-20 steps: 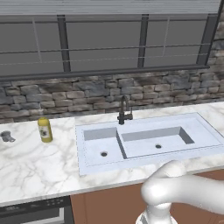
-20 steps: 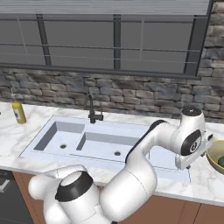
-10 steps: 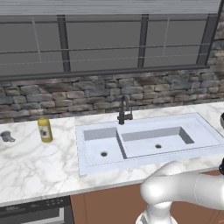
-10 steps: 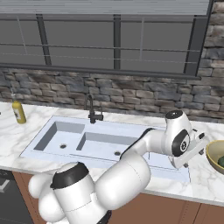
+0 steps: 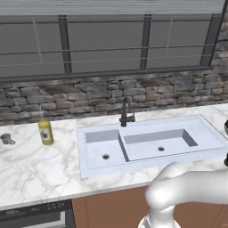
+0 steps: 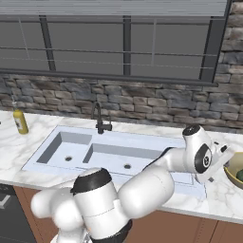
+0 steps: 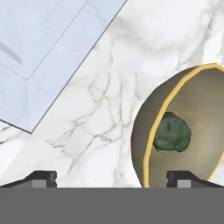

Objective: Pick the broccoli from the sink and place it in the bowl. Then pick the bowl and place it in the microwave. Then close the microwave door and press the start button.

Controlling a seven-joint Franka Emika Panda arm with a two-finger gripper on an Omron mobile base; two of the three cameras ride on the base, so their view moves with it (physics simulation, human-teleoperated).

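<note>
Broccoli (image 7: pixel 172 132), a small dark-green floret, lies inside the wide, round olive-yellow bowl (image 7: pixel 146 131) with the thin yellow rim, resting low against the bowl's inner wall. The bowl stands on the white, grey-veined marble desk (image 7: pixel 100 100), near the corner of the pale grey-white rectangular double-basin sink (image 6: pixel 118 152) but apart from it, with a strip of bare marble between the two. In the right base view the same bowl sits at the far right edge, with the green floret just showing inside it.

The two-finger gripper (image 7: pixel 111 178) hangs over the desk with its jaws spread wide and nothing between them. In the hand view one dark fingertip (image 7: pixel 41 177) stands over bare marble and the other rises in front of the bowl's rim, so the bowl's near wall lies between the two tips; whether either tip touches the bowl cannot be told. The white arm (image 6: pixel 180 159) reaches across the right end of the sink toward the bowl.

A dark curved faucet (image 5: pixel 126 111) stands at the back edge of the sink, between the two basins. A small yellow bottle (image 5: pixel 45 132) stands upright on the desk well to the left of the sink. Behind the desk runs a grey stone wall (image 5: pixel 89 98).
</note>
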